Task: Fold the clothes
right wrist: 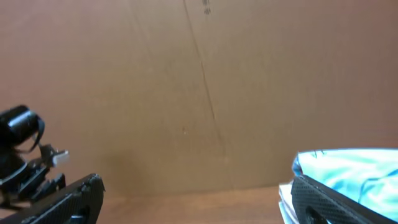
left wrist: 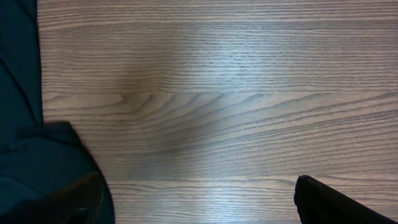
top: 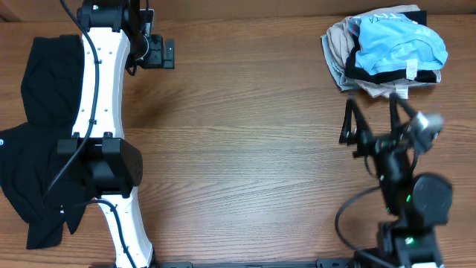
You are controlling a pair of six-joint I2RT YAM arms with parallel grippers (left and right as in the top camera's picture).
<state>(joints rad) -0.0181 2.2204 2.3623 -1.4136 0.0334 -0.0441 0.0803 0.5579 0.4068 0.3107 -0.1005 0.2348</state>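
A light blue T-shirt (top: 401, 46) with printed lettering lies folded on top of a small pile at the far right, over a beige garment (top: 338, 46) and a black one. A large black garment (top: 41, 89) lies spread at the table's left edge, partly under my left arm. My left gripper (top: 165, 52) is at the far left, open and empty. In the left wrist view it (left wrist: 196, 186) hangs over bare wood beside the black garment (left wrist: 37, 168). My right gripper (top: 370, 100) is open and empty, just in front of the pile. The right wrist view shows it (right wrist: 196, 182) with the blue T-shirt (right wrist: 354, 171) by its right finger.
The wooden table (top: 245, 134) runs between the two garments. A brown wall (right wrist: 199, 87) stands behind the table's far edge. My left arm's white links (top: 100, 97) cross over the black garment. Part of my left arm (right wrist: 18, 143) shows in the right wrist view.
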